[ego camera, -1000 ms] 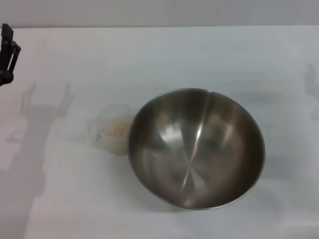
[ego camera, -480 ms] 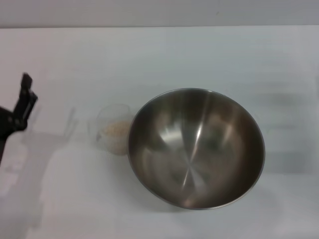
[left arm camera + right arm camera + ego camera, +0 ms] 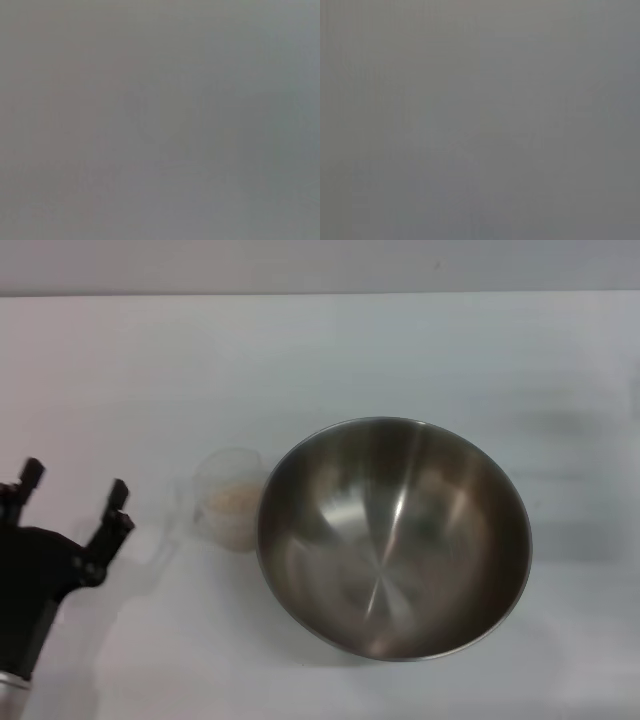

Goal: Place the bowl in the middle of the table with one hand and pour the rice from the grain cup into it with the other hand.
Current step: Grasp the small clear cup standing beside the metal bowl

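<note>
While upright, grain cup [image 3: 229,500] touches bowl [image 3: 393,537] (rice [image 3: 232,498] inside).

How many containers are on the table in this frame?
2. The steel bowl sits right of centre; the grain cup, holding rice, stands against the bowl's left side. The open left gripper is left of the cup.

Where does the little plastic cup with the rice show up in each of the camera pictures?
Head view: the grain cup stands left of centre on the table, right beside the bowl, with the open left claw further left.
Left wrist view: not in it; plain grey only.
Right wrist view: not in it; plain grey only.
Shared landmark: none, since only the head view shows the scene.
</note>
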`<state>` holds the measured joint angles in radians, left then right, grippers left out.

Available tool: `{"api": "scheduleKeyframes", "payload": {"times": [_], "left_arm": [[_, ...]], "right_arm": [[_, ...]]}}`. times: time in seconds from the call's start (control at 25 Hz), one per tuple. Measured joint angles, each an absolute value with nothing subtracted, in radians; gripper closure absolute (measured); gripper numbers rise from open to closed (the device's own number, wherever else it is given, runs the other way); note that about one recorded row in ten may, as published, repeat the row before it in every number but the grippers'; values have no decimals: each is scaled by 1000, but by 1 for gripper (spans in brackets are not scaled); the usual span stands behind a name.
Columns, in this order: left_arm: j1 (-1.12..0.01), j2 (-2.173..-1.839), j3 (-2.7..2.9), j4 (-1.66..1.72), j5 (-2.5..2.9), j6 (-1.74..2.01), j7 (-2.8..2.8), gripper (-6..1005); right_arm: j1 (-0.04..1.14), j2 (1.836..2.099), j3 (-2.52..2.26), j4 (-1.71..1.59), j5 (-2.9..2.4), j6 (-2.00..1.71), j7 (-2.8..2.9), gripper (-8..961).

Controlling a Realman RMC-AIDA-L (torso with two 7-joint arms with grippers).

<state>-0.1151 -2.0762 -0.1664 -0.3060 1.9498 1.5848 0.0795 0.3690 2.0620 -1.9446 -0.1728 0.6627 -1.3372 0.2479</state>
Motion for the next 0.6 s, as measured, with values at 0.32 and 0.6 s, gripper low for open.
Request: {"api": "scheduleKeyframes", "payload": {"times": [0.32,0.6], "left_arm": [[-124,-2078,-113,-335,1950,1496,79,138],[-144,-2079,-101,-356,1951,1426,78,139]], "right_arm": [[393,2057,-1943,-156,663,-1324,246,506],[395,2055,-1943,-155,663,-1315,246,506]]}}
